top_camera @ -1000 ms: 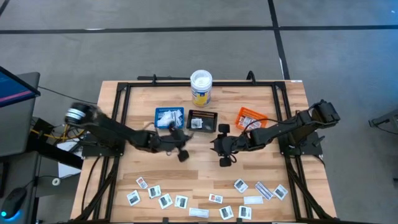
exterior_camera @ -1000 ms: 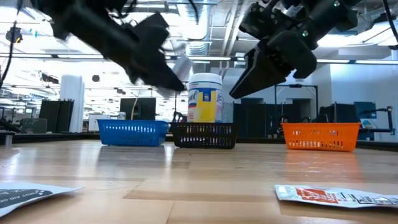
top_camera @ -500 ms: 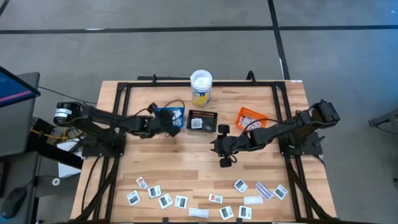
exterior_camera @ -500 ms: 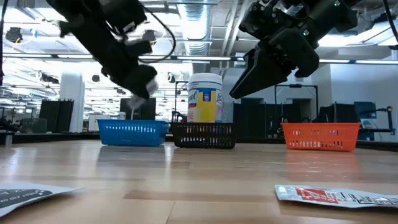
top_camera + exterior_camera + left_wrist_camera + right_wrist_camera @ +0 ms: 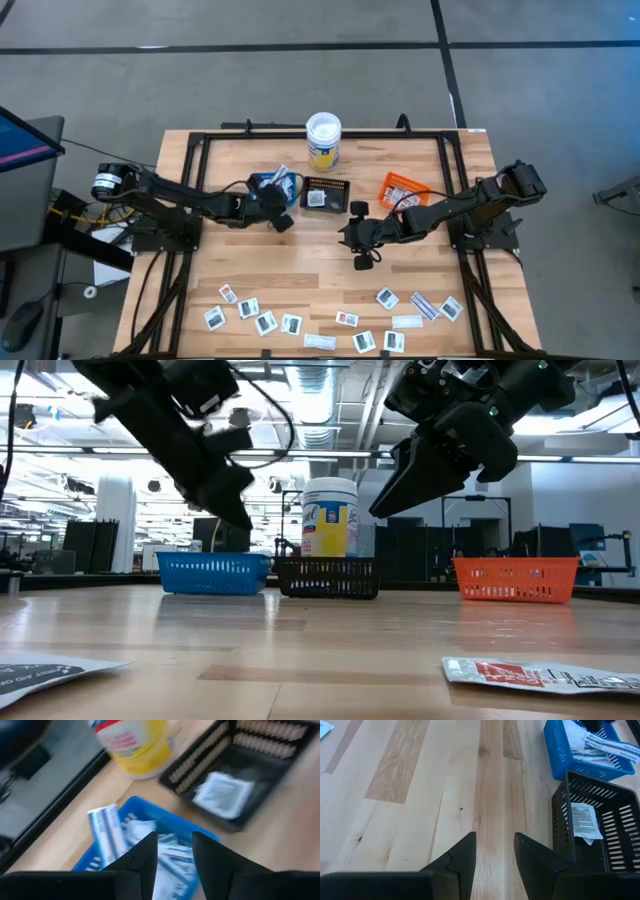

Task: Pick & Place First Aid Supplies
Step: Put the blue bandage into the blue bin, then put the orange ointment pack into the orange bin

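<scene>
Many first aid supplies, small flat packets (image 5: 265,322), lie loose along the table's near edge. More white-and-blue strips (image 5: 172,857) fill the blue tray (image 5: 258,183); one strip (image 5: 106,833) leans on its wall. My left gripper (image 5: 175,842) hangs open just above this tray (image 5: 272,197), nothing between its fingers. My right gripper (image 5: 350,235) hovers open above bare table at mid-table (image 5: 495,842), pointing toward the table's left. The black tray (image 5: 335,186) holds one white packet (image 5: 582,820).
A white-lidded, yellow-labelled tub (image 5: 323,140) stands behind the trays at the far edge. An orange tray (image 5: 402,188) with packets sits to the right of the black one. Black frame rails (image 5: 195,170) run along the table's sides. Bare wood lies between trays and loose packets.
My left gripper has swung from mid-table toward the far left, over the blue tray, and has tipped more level. A white packet that showed at its tip half a second ago in the low view is gone from there. My right arm has kept still.
</scene>
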You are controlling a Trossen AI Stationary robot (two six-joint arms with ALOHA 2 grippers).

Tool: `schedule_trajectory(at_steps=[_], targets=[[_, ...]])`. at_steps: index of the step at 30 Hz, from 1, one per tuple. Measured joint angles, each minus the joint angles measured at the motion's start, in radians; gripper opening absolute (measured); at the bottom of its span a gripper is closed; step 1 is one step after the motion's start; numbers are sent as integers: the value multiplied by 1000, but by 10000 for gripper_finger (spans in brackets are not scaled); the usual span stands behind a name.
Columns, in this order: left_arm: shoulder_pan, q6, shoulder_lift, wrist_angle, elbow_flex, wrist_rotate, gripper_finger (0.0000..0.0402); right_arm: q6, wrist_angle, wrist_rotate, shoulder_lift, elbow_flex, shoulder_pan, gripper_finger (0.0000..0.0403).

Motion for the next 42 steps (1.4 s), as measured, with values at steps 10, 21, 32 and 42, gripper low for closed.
schedule_trajectory(at_steps=[10,21,32,42], targets=[[-38,0,-29,6,1,-238,111,0,10,-1,0,0,0,126],[277,-65,93,15,1,59,87,0,21,0,0,0,0,126],[246,-44,136,14,0,257,63,0,20,0,0,0,0,126],[139,-52,-62,36,0,227,53,0,20,0,0,0,0,126]])
